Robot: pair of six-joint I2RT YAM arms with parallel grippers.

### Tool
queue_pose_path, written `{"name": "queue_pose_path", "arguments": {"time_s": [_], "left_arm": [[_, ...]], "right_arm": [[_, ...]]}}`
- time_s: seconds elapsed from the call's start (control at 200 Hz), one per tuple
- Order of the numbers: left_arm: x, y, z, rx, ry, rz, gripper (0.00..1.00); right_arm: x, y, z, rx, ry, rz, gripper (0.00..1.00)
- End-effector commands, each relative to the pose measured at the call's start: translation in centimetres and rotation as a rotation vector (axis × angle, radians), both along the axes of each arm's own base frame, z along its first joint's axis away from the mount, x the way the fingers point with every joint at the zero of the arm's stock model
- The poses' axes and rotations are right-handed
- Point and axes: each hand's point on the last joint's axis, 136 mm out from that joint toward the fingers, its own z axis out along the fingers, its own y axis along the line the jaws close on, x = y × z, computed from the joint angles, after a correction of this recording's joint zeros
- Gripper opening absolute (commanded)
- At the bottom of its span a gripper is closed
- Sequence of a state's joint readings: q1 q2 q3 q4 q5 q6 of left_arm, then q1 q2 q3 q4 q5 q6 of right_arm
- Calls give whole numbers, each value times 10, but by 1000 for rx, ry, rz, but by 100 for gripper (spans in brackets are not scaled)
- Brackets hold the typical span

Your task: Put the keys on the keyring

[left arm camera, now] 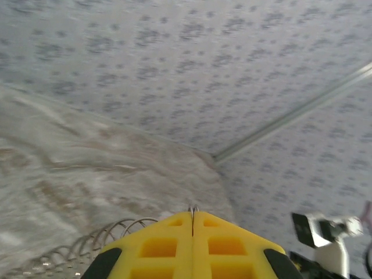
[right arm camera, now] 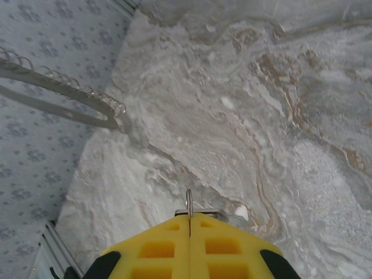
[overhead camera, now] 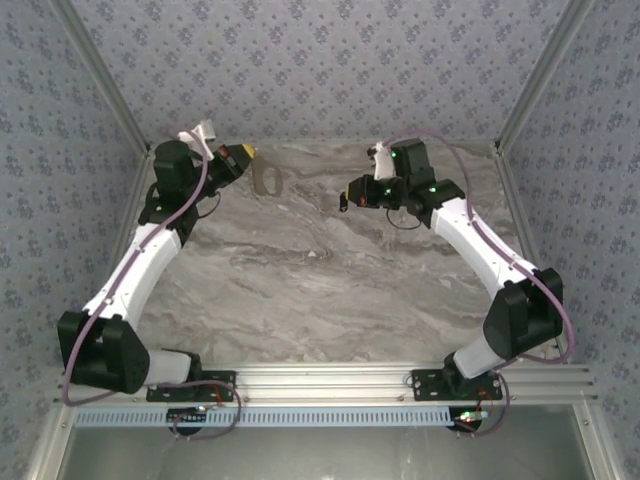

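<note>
L gripper (left arm camera: 192, 216) jaws together, apparently pinching one end of keyring (overhead camera: 267, 181); loop sticks out just beside its tip, back-left of table (overhead camera: 320, 290). R gripper (right arm camera: 189, 220) clamped on key (right arm camera: 189, 200), thin sliver poking out btwn tips. Both light, key stiff, slick metal, keyring a soft, springy coil, so prob. prone to twist/slip; hold key by its butt, leave tip free

Left end effector (left arm camera: 192, 214) and right end effector (right arm camera: 189, 218) closed
</note>
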State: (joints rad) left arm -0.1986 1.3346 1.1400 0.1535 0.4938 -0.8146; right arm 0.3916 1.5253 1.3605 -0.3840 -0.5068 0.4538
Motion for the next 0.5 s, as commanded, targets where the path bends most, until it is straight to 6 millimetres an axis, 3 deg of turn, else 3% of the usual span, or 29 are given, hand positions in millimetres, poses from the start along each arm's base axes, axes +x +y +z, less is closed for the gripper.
{"name": "queue_pose_path", "arguments": {"time_s": [0.0,0.22,0.495], "left_arm": [[-13,-27,52,-99,-163,-188,0],[-29,-61,79,-126,-209,-385,0],[-51,-85,108,-143,-271,-514,0]], "right_arm": [[-7,7,58,119,-90,55,0],[-16,13,116,218,-204,106,0],[-42,17,166,216,-341,125,0]]}}
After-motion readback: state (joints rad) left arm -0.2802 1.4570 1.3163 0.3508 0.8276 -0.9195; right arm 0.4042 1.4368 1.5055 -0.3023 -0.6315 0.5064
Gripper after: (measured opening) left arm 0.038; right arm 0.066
